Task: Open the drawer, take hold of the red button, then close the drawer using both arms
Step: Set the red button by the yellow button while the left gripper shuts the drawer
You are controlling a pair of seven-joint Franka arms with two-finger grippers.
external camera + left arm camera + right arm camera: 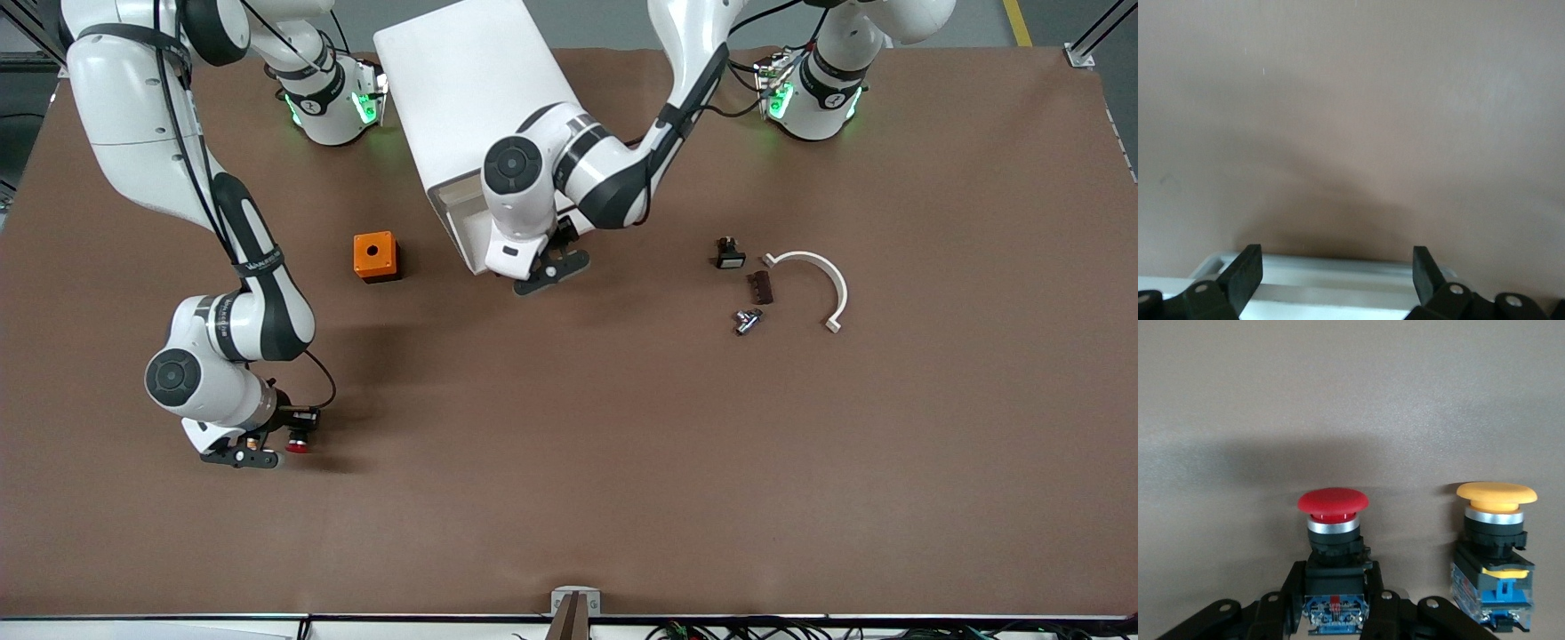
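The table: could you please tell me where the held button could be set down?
The table is bare between the right end effector, shut on the red button, and the small parts near the white clip. It is crowded where the left end effector meets the cabinet.

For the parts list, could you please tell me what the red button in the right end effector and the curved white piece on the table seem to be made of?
The red button: matte cap, probably plastic; shiny collar below it, likely metal; black body probably plastic. The curved white piece: smooth, uniformly white, probably plastic, though that is uncertain.
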